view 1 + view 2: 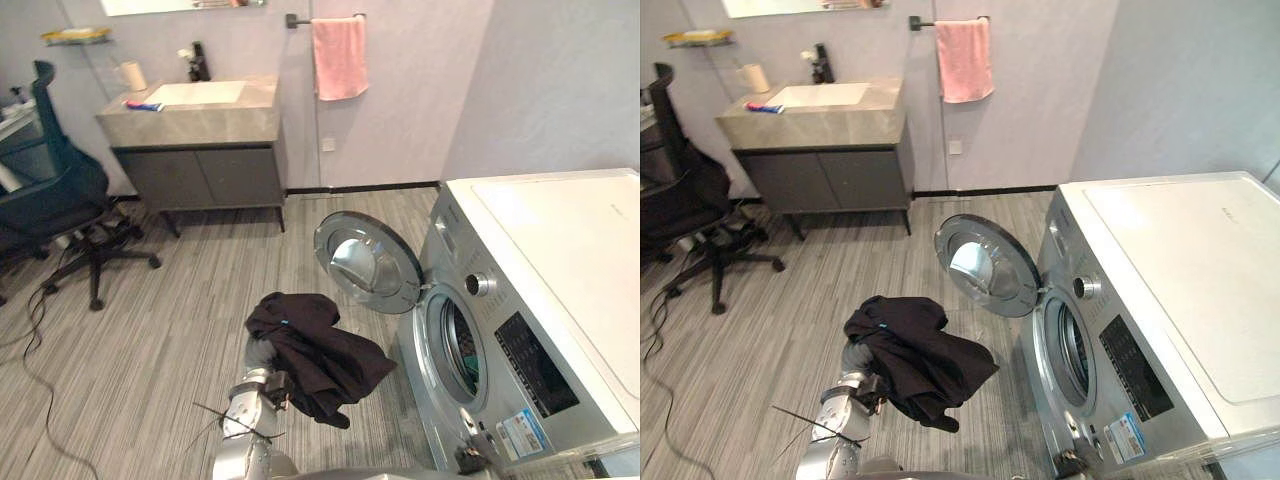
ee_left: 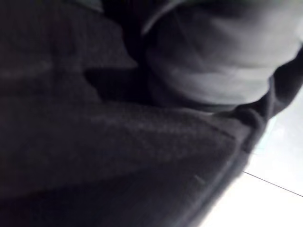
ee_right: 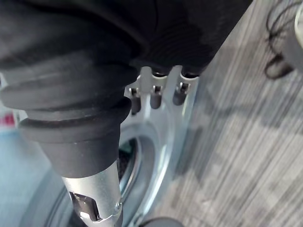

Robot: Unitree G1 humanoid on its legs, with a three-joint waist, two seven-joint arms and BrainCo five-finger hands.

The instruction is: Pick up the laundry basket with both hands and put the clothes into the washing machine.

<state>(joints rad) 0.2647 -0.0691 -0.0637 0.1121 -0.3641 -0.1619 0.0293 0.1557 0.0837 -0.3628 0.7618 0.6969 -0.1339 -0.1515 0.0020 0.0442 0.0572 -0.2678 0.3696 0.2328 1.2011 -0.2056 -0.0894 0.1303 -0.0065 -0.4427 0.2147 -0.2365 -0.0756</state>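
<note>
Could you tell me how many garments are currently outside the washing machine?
1: a black garment draped over the left hand, beside the open door of the washing machine. The bundle could hide another piece.

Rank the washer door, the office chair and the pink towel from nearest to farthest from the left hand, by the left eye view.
From the left hand:
1. Washer door, open, to its right.
2. Office chair, far left.
3. Pink towel, on the back wall.

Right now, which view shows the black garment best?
Left eye view: the whole black garment, draped over the left hand by the open washing machine. Right eye view shows nearly the same; left wrist view, dark cloth close up.
</note>
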